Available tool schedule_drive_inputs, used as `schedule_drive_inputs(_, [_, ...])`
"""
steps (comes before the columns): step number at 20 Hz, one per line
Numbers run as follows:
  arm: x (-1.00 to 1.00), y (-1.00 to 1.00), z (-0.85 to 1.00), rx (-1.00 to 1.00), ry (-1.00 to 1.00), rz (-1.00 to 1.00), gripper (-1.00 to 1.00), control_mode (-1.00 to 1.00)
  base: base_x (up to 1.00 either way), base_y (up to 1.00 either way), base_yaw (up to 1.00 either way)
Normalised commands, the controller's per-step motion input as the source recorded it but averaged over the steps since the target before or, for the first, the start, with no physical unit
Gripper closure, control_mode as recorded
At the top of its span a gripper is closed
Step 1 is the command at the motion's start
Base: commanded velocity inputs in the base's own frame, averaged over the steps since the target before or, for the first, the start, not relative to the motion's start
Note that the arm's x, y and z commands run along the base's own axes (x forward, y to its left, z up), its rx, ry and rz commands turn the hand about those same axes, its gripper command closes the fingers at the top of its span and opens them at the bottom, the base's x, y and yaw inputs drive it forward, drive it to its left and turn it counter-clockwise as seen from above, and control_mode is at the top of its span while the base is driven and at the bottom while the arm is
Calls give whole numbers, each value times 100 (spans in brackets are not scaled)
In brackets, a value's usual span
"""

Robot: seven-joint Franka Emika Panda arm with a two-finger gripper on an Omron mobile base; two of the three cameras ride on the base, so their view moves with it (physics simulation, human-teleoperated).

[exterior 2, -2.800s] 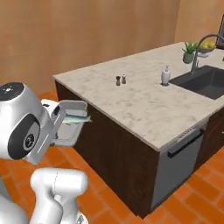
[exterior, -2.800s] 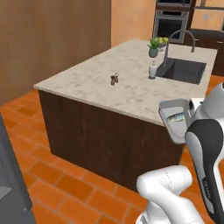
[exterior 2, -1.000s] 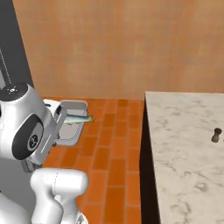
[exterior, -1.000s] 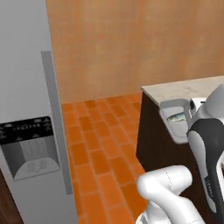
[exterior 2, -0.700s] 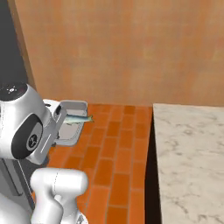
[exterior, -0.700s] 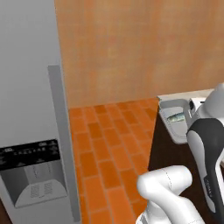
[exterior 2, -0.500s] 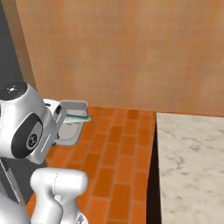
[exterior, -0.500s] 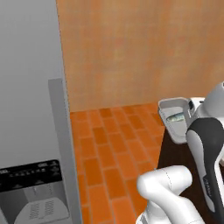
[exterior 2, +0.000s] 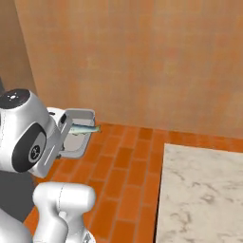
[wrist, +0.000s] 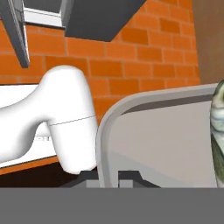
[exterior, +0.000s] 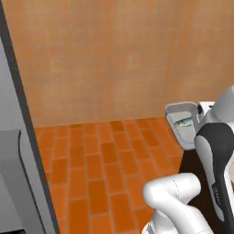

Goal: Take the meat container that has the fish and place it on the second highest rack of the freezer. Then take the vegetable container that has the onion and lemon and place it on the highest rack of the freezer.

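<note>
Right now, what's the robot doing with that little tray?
Gripper shut on the meat container. The fish lies in it, tray carried above the brick floor. Grey freezer at left, nothing between.

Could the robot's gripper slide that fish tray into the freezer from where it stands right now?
Probably not yet. The gripper holds the meat container over the brick floor, and the grey fridge sits off to one side, shown edge-on.
</note>
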Motion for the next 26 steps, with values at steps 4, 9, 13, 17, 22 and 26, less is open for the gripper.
schedule_drive_inputs(4, [0,0,0,0,0,0,100,100,86,-24,18])
schedule_drive_inputs(9, [0,0,0,0,0,0,100,100,82,-1,34])
schedule_drive_inputs(13, [0,0,0,0,0,0,100,100,27,0,59])
schedule_drive_inputs(17, [0,0,0,0,0,0,100,100,28,0,77])
schedule_drive_inputs(22, [0,0,0,0,0,0,100,100,34,-5,79])
schedule_drive_inputs(26, [0,0,0,0,0,0,100,100,34,-13,73])
